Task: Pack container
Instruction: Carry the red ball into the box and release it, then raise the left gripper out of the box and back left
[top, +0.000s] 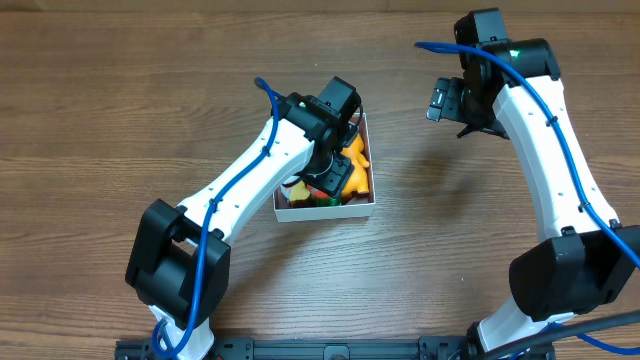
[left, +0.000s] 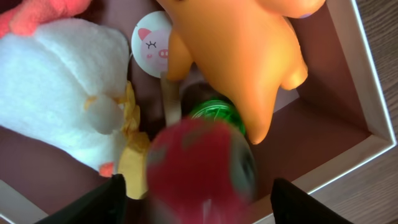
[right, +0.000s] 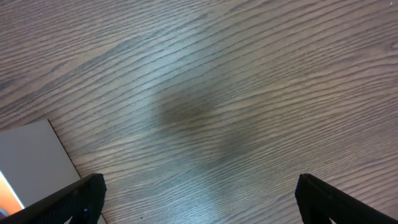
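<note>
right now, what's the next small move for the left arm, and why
Probably lift the left gripper straight up from the shallow white cardboard box: its jaws stand apart on either side of the blurred red round toy, which lies among the other toys inside.

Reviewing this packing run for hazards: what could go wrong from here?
The red toy, blurred between the fingers of the open left hand, lies over other toys and might roll over the container's low wall. The hand sits close to the white plush and orange toy; lifting out could snag one.
</note>
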